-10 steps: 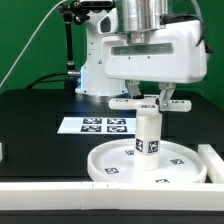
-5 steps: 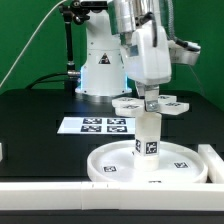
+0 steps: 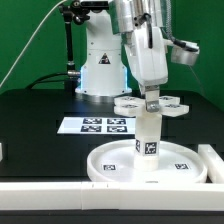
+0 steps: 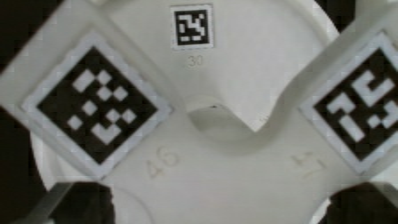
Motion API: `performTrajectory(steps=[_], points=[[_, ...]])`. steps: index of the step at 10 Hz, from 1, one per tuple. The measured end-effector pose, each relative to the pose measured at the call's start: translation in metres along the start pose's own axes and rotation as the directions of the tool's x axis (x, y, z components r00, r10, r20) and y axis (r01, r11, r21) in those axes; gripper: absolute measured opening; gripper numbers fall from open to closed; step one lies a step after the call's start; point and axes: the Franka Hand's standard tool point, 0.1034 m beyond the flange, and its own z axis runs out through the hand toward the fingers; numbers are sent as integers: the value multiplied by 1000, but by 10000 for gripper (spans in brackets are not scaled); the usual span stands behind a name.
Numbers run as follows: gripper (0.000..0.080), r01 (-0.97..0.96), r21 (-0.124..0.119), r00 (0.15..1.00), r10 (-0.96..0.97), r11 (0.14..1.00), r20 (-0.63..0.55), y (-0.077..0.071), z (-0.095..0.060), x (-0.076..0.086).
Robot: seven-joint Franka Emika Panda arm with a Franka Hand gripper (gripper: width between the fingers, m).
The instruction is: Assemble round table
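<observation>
The large rimmed round disc (image 3: 184, 160) lies flat on the black table, low in the exterior view. The short thick cylinder leg (image 3: 148, 135) stands upright at its centre, tags facing the camera. The cross-shaped base piece (image 3: 128, 103) sits level on top of the leg. My gripper (image 3: 151, 99) comes straight down onto it and is opening to let go of the base piece at its middle. In the wrist view the base piece (image 4: 214, 80) fills the picture with its tagged arms, and my gripper (image 4: 217, 205) shows one dark finger (image 4: 54, 205) at either side of it.
The marker board (image 3: 105, 124) lies on the table behind the disc. The white straight-edged border frame (image 3: 60, 198) runs along the front, with a part (image 3: 212, 160) at the exterior view's right. The arm's base (image 3: 100, 70) stands behind.
Since one second ago my hand has turned about the vertical and the cross-shaped base piece has turned with it on the leg. Almost nothing has moved in the last half second.
</observation>
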Motion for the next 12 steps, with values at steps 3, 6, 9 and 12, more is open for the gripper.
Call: performTrajectory(steps=[3,6,9,12], points=[[649,29,-3,999,-29,1000,13,-1,-8,-5],[649,99,-4,995,-99,995,13,-1,-7,-5],[649,468,-18,884,-467,884,33,-5,-12,-16],[649,647,-7,762,-646,763,35,-9,-14,-19]])
